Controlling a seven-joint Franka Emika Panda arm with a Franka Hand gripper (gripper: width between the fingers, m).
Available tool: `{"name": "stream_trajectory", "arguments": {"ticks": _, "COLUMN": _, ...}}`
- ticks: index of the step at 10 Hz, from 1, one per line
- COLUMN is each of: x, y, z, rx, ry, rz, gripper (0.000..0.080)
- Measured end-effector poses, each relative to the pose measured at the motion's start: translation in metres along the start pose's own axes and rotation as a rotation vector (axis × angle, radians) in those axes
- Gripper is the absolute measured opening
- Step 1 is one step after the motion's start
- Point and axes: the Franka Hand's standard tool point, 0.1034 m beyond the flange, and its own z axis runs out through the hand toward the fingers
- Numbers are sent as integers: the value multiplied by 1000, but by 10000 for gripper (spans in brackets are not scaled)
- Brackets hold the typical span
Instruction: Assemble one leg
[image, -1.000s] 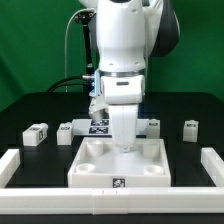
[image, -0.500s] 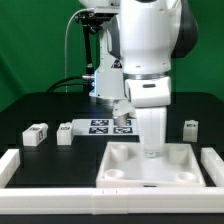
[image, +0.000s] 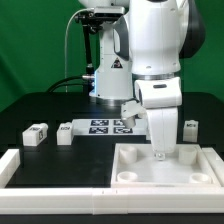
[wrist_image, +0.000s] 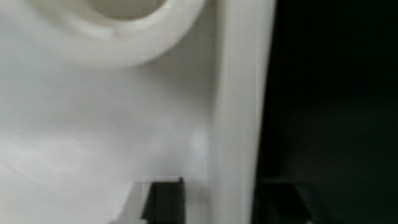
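Leg (image: 189, 128) near tool (image: 161, 153) (tight on panel (image: 140, 166))

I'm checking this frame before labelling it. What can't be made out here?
- Claw grip: exterior view, tips merge with the white panel; wrist view, one finger lost against the black table.
- Panel socket: wrist view, blurred, cut off by the picture edge.
- Tags on each leg: exterior view, too small.
- Marker board: exterior view, partly behind the arm.
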Motion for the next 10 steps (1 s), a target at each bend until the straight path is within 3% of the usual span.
{"name": "stream_trajectory", "arguments": {"ticks": 1, "x": 0, "y": 0, "z": 0, "rx": 0, "ry": 0, "rz": 0, "gripper": 376}}
{"name": "stream_trajectory", "arguments": {"ticks": 2, "x": 0, "y": 0, "z": 0, "rx": 0, "ry": 0, "rz": 1, "gripper": 376}}
{"name": "stream_trajectory", "arguments": {"ticks": 3, "x": -1, "y": 0, "z": 0, "rx": 0, "ry": 0, "rz": 1, "gripper": 556}}
{"name": "stream_trajectory", "arguments": {"ticks": 4, "x": -1, "y": 0, "z": 0, "rx": 0, "ry": 0, "rz": 1, "gripper": 620}}
{"name": "stream_trajectory", "arguments": {"ticks": 10, "x": 1, "y": -3, "z": -3, "rx": -7, "ry": 0, "rz": 55, "gripper": 649}}
